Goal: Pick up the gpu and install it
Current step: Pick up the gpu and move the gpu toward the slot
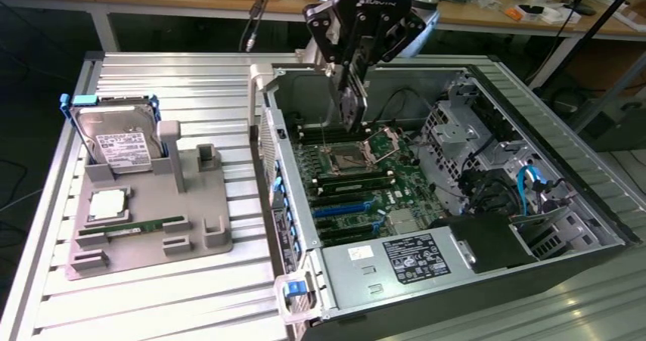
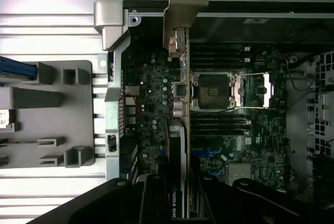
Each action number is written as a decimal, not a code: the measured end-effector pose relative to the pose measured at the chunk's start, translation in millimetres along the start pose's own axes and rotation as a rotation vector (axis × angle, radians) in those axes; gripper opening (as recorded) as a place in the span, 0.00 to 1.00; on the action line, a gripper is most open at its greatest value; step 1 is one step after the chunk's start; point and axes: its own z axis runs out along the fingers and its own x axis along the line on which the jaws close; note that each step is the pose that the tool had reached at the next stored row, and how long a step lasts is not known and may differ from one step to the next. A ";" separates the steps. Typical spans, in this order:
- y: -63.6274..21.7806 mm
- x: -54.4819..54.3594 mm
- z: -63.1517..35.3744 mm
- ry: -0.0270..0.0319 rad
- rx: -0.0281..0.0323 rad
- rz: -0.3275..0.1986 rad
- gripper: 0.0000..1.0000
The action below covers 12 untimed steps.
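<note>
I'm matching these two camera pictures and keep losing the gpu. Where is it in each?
Exterior view: the gpu hangs upright from the gripper, above the open case.
Wrist view: the gpu is seen edge-on, stretching from the gripper to its silver bracket.
Shared landmark: the CPU socket inside the case.

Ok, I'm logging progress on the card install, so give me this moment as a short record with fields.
tool: shut on the gpu
gpu pose: hanging upright above the motherboard, not in a slot
gpu bracket: silver, at the end towards the case wall
computer case: side open, lying on the slatted table
holder: grey, beside the case
in holder: hard drive standing, memory stick lying flat
</note>
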 end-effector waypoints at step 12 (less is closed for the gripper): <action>0.1 -35.5 0.8 -0.0028 0.0001 0.000 0.27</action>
